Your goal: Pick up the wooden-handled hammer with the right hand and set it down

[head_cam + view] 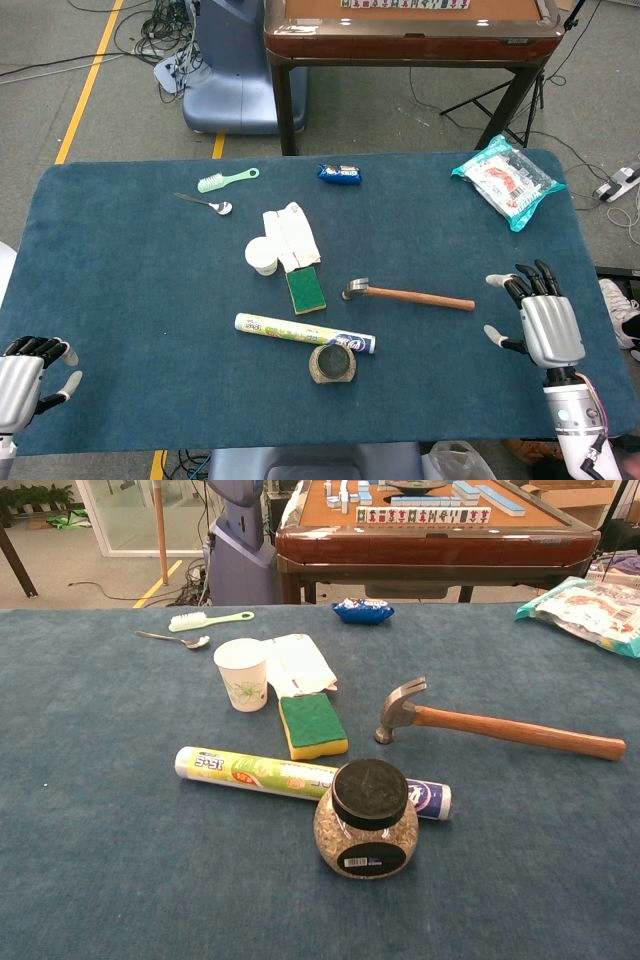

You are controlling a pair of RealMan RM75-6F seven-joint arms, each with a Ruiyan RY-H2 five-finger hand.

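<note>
The wooden-handled hammer [408, 295] lies flat on the blue table, metal head to the left and handle pointing right; the chest view shows the hammer [500, 726] right of centre. My right hand [540, 322] hovers at the table's right edge, a short way right of the handle's end, fingers spread and holding nothing. At the near left corner my left hand [28, 378] hovers, fingers apart and empty. Neither hand shows in the chest view.
Near the hammer head lie a green sponge [306, 290], a rolled tube [303, 332] and a black-lidded jar [332, 364]. A paper cup [262, 256], white packet [292, 235], spoon [206, 203], brush [227, 180], blue wrapper [339, 173] and snack bag [507, 181] sit farther back.
</note>
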